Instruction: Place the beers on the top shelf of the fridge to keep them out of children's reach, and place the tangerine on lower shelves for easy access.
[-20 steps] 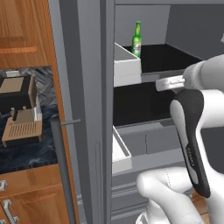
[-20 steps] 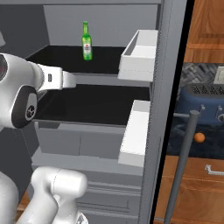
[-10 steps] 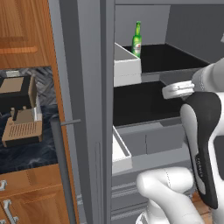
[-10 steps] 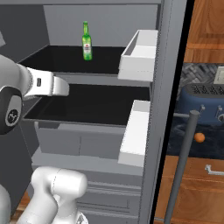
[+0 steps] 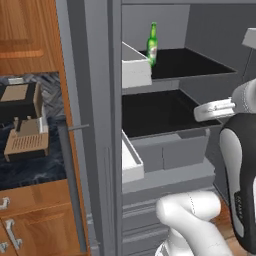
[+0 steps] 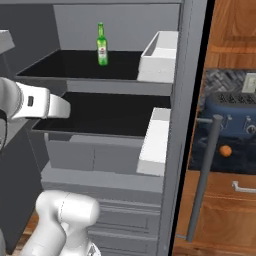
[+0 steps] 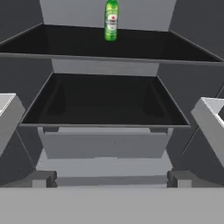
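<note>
Green glass beer bottle (image 6: 102,44) stands upright on the black top shelf (image 6: 60,67) of the grey fridge (image 5: 95,100). Gripper (image 7: 111,178), jaws wide and empty, should probably back out squarely toward the small orange tangerine (image 6: 225,150).

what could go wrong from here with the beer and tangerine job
The green bottle stands upright on the top shelf; setting a second beer beside it might knock it over. The tangerine sits on the counter by the toaster, beyond the open fridge door, so swinging the arm there may clip the door or its bins.
</note>
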